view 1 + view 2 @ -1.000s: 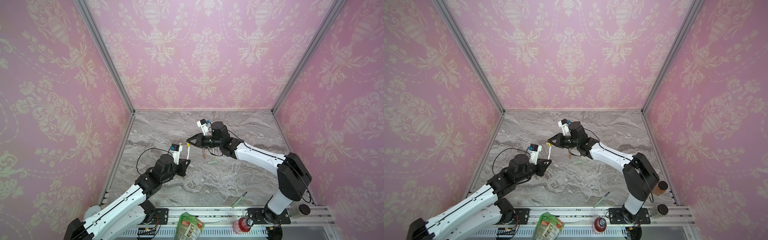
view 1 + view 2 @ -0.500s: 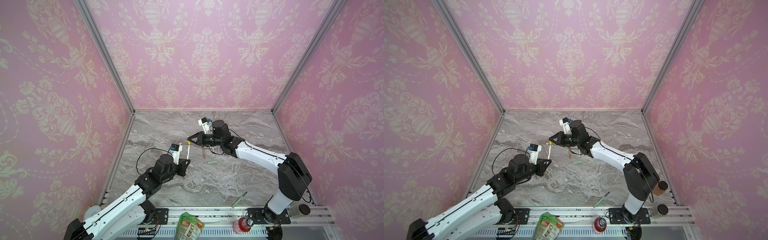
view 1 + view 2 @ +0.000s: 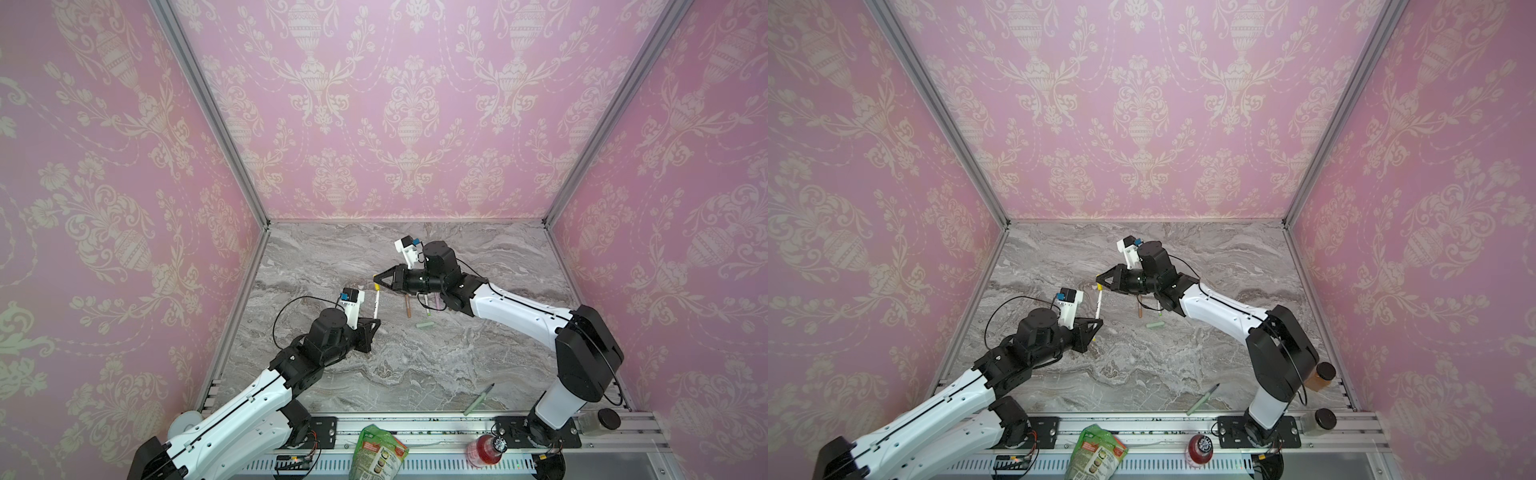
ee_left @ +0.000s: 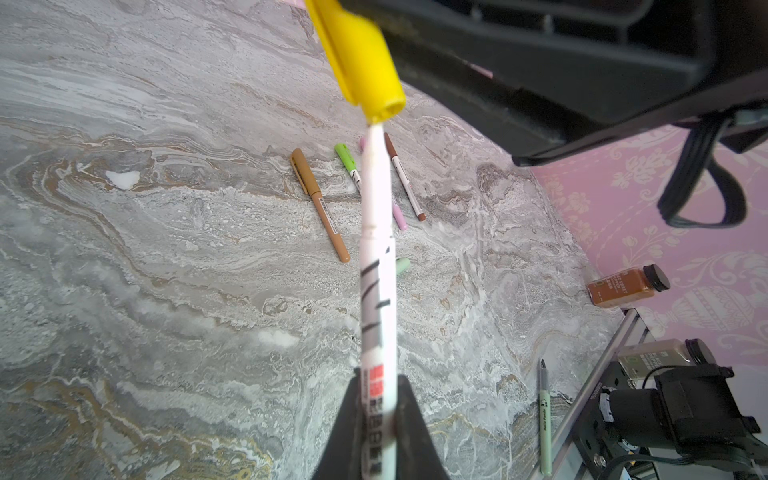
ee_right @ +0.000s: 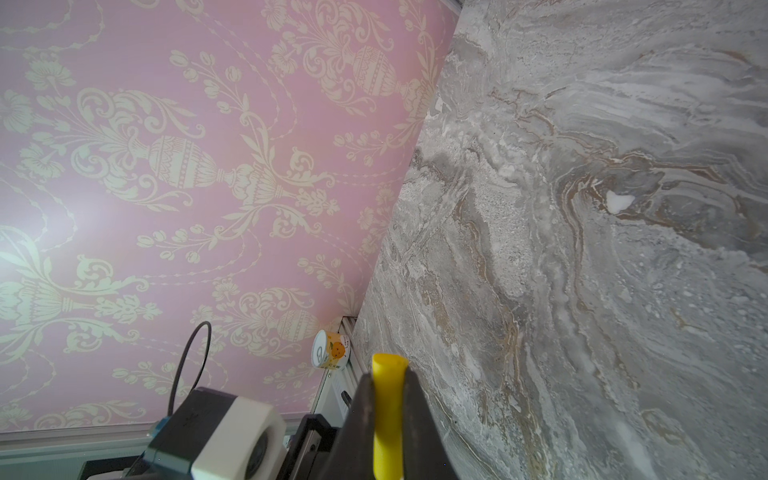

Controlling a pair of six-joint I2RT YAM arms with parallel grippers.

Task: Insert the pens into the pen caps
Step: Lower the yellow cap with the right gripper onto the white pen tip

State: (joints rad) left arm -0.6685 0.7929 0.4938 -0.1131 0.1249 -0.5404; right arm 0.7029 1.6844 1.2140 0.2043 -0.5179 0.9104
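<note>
1. The left claw (image 3: 372, 325) is pinched narrow on the lower end of a white pen (image 3: 376, 303). The pen stands nearly upright above the worktop (image 3: 415, 374), left of centre in both top views.
2. The right claw (image 3: 377, 282) reaches across from the right and is clamped on a yellow cap (image 3: 377, 286), held in the air over the pen's top.
3. In the left wrist view the pen's tip meets the rim of the cap's open mouth. I cannot tell whether it has gone in.
4. Under the right arm's wrist, a tan pen (image 4: 318, 199), a lime green pen (image 4: 346, 159) and a brown pen (image 4: 402, 178) lie close together with caps on. A pink pen (image 4: 400, 218) lies among them, mostly hidden behind the held pen.
5. A pale green cap (image 3: 424, 325) lies loose just in front of that group.
6. A pale green pen (image 3: 478, 399) lies alone with its dark tip bare, close to the worktop's front edge and just beside the metal rail (image 3: 415, 422).
7. A broad stretch of bare marble runs between the left claw and the front edge. Another runs behind both claws to the back wall
</note>
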